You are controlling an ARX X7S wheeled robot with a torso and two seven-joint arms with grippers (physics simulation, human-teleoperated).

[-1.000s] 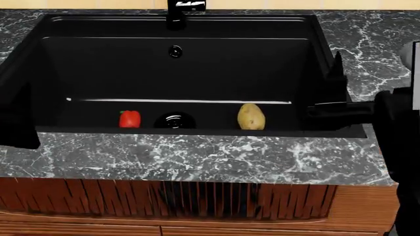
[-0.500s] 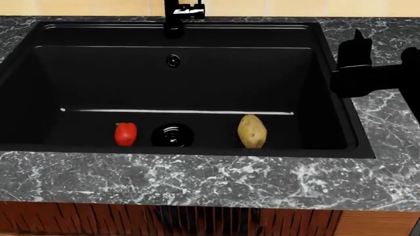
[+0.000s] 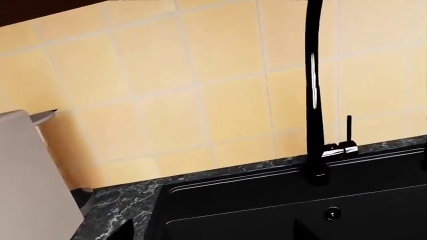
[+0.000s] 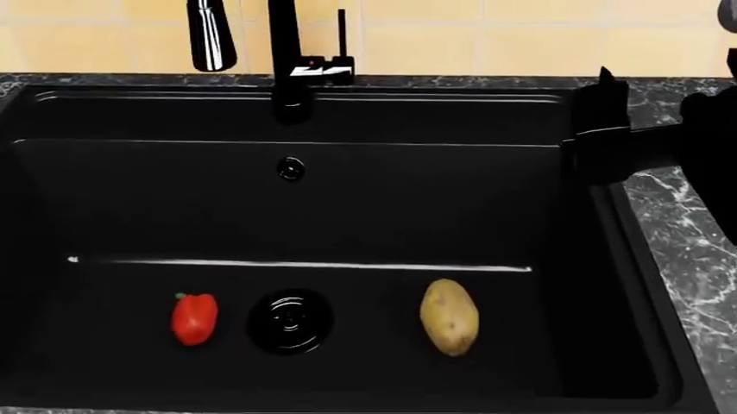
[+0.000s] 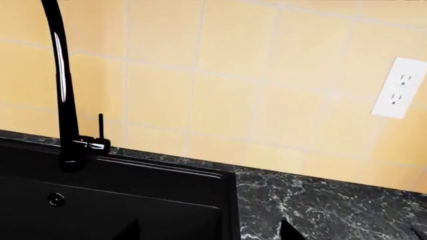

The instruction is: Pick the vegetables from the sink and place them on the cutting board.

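Both vegetables lie on the floor of the black sink: the tan potato right of the round drain, the red bell pepper left of it. My right gripper hangs over the sink's right rim, high above the potato. In the right wrist view its fingertips stand wide apart, open and empty, with the right gripper over the sink's back right corner. The left gripper is open too, empty, over the sink's back left corner. The cutting board is out of view.
The black faucet rises at the sink's back edge, its spout hanging over the basin. Dark marbled counter flanks the sink. A tiled wall with an outlet stands behind. A pale grey object stands left of the sink.
The head view has shifted closer over the basin, so wall tiles now show and the vegetables sit lower in frame. My right gripper rose from the sink's right wall to above the rim.
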